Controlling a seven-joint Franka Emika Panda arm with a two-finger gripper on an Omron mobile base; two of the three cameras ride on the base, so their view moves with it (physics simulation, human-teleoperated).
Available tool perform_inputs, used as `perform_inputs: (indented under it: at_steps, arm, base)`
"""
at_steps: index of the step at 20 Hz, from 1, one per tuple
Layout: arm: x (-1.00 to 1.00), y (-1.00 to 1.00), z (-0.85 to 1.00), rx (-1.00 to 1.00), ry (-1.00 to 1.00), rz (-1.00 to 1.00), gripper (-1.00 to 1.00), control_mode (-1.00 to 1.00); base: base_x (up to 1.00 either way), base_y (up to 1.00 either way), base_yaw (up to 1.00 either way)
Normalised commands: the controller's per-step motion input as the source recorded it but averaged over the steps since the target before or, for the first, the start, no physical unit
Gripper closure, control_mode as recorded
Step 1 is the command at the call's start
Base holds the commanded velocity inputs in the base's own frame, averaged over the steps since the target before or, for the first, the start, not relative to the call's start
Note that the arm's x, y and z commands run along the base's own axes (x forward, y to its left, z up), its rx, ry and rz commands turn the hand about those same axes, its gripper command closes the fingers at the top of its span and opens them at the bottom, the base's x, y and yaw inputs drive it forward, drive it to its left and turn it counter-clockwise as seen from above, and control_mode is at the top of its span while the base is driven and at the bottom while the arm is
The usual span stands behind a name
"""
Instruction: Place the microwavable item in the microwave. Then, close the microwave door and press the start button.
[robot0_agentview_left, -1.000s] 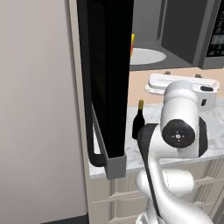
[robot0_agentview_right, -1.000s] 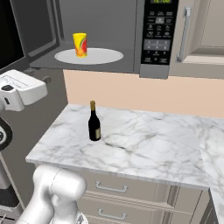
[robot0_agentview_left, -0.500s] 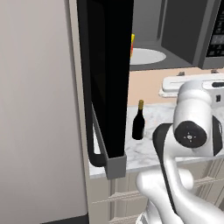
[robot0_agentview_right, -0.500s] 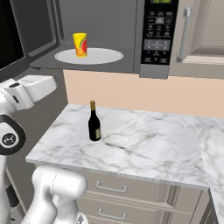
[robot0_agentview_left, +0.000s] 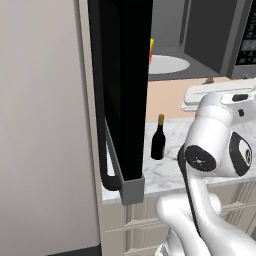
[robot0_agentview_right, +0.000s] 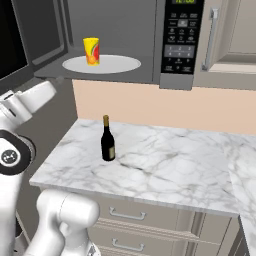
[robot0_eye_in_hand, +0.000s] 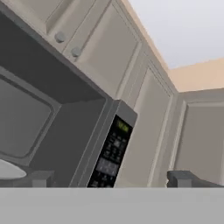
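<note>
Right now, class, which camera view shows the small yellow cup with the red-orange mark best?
The right base view: the small yellow cup stands whole and upright on the white round turntable. In the left base view just a yellow sliver peeks past the black microwave door.

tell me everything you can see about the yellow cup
The yellow cup is small, slightly wider at its open top, with a red-orange mark on its side. It looks like smooth plastic. It stands upright on the left part of the white turntable inside the open microwave, above the counter. Nothing else touches it.
</note>
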Motion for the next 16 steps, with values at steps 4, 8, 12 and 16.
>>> perform_inputs:
  at_steps: [4,8,12,16]
  arm:
    - [-0.01,-0.14,-0.73,-0.34,-0.27,-0.13,-1.00,-1.00]
    - [-0.01,-0.01,-0.77,-0.31,-0.31,-0.14,-1.00,-1.00]
    - [-0.18,0.00,-0.81,-0.27,-0.28,-0.13,-1.00,-1.00]
    - [-0.46,0.00,-0.72,-0.19,-0.20,-0.09,-1.00,-1.00]
  base:
    - [0.00,0.00,0.00]
    - [0.00,0.00,0.00]
    - [0.00,0.00,0.00]
    - [0.00,0.00,0.00]
